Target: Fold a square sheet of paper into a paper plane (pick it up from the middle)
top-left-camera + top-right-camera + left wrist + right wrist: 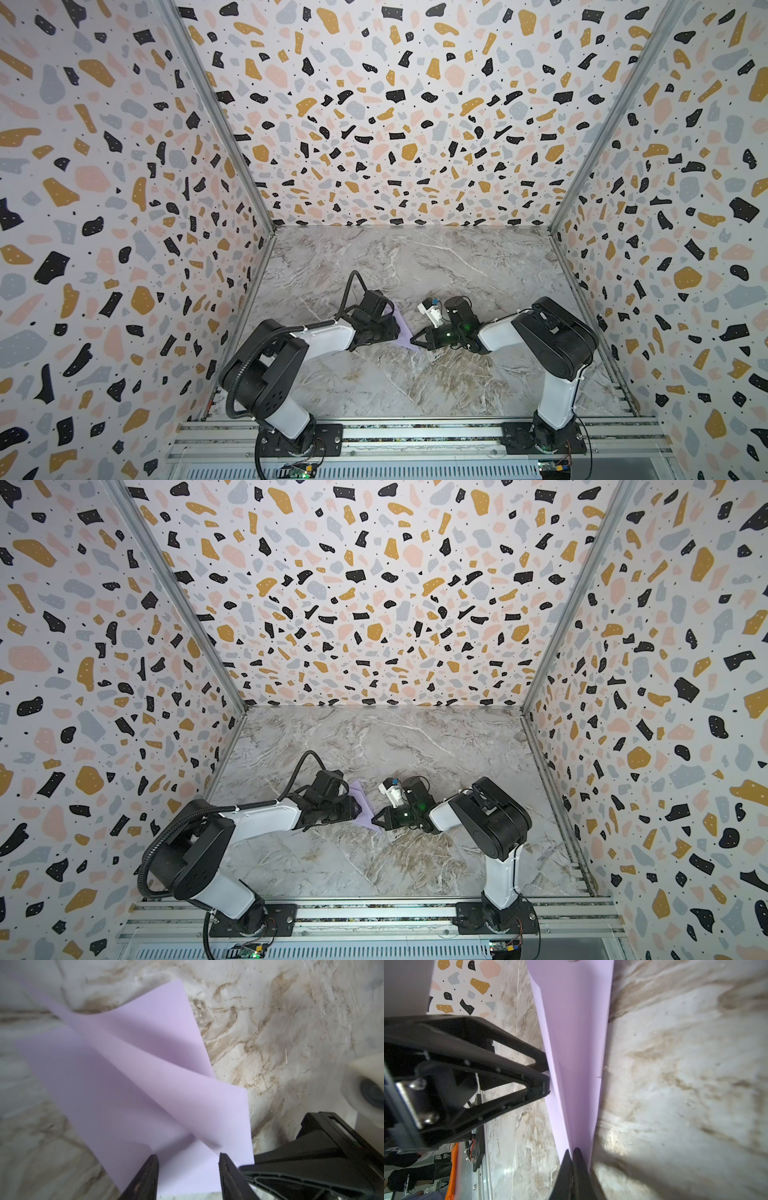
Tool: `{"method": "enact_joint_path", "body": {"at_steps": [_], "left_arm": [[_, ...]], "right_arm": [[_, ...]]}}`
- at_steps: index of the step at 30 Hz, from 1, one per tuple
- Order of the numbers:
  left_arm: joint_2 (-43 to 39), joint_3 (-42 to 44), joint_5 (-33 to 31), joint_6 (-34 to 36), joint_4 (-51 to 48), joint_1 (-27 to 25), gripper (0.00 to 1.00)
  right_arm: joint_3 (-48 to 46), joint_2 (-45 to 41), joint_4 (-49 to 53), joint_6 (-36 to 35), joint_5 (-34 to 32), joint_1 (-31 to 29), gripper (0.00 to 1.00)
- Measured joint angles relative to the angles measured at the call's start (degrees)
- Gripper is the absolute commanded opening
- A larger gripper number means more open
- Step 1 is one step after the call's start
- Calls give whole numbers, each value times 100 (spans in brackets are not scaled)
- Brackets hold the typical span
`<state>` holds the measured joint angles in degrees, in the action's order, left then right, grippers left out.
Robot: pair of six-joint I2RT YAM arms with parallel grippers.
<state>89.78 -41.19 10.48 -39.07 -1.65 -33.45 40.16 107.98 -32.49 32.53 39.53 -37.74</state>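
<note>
We are seeing two grippers and one sheet. The right gripper [572, 1152] is pinching its two fingers tight on the narrow end of the lilac paper sheet [571, 1043]. The left gripper [188, 1159] is standing with its two fingers apart, both tips on the sheet's edge, not clamping it. The sheet, already folded with several creases, is sitting on the marble table [415, 266] between the two grippers, its flaps partly raised.

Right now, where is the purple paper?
In both top views the lilac paper sits centre-front above the table, between the left gripper and the right gripper, which pinches it.
</note>
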Motion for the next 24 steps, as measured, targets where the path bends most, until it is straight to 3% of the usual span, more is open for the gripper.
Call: {"method": "enact_joint_path", "body": {"at_steps": [7, 24], "left_arm": [[-358, -55, 160, 85, 2, 2, 44], [584, -597, -55, 208, -289, -7, 40]], "right_arm": [[92, 39, 151, 63, 94, 17, 8], [179, 74, 286, 107, 216, 39, 10]]}}
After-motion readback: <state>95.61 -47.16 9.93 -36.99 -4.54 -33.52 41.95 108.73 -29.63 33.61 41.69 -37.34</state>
